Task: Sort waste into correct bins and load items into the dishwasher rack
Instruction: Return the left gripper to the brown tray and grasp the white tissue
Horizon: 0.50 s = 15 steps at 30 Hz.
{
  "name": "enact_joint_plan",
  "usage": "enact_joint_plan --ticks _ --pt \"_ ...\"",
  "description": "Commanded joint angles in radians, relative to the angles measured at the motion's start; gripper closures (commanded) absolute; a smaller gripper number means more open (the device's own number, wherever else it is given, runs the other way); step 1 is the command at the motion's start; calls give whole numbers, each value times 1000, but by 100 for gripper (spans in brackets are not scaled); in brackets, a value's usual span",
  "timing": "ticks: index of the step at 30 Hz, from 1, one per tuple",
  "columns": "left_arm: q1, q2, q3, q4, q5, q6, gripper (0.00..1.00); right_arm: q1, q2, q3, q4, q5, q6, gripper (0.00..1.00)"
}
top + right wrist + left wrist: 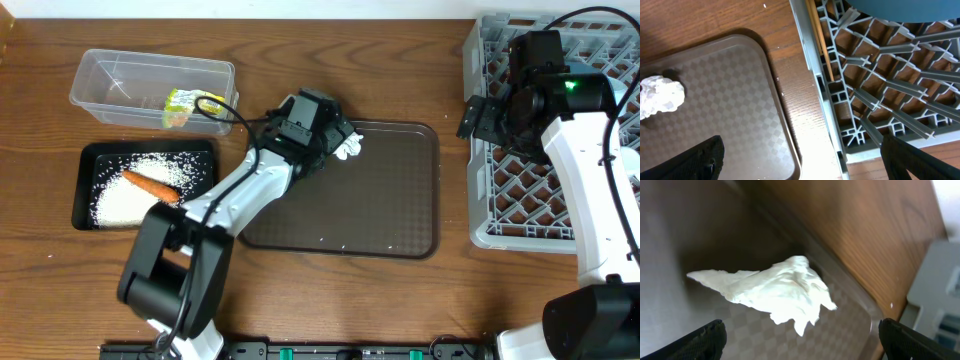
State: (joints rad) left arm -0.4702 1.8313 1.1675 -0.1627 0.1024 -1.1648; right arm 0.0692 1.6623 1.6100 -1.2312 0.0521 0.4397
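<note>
- Now the left gripper (801,339) is hanging with its jaws spread wide and is holding nothing. Its two dark fingertips (705,341) are showing at the lower corners of the left wrist view.
- Just ahead of those fingertips, and apart from both, the crumpled white tissue (775,289) is lying on the brown serving tray (680,230), near the tray's raised rim.
- Seen from overhead, this gripper is hovering over the far part of the tray, and the tissue is peeking out just beside it on the side toward the rack.
- The right gripper (805,161) is likewise standing wide open and empty. It is hovering over the strip of wooden table (790,95) between the serving tray and the dishwasher rack (880,85).
- Inside the rack, the thin wooden chopsticks (820,45) are lying along the wall nearest the tray. The dark blue dish (900,6) is showing only as an edge at the top of the right wrist view.
- Farther out, at the far corner of the table, the clear plastic tub (120,75) is holding the green-yellow snack wrapper (183,106).
- Just in front of the tub, the black tray (84,190) is carrying the rice (130,205), with the orange carrot (150,184) lying on top of the grains.
</note>
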Motion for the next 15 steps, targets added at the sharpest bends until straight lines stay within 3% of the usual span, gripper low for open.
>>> enact_joint_plan --ticks 1,15 --pt "-1 41 6 11 -3 -166 0 -9 4 5 1 3 0 1" --pt "-5 148 6 105 3 -323 0 -9 4 5 1 3 0 1"
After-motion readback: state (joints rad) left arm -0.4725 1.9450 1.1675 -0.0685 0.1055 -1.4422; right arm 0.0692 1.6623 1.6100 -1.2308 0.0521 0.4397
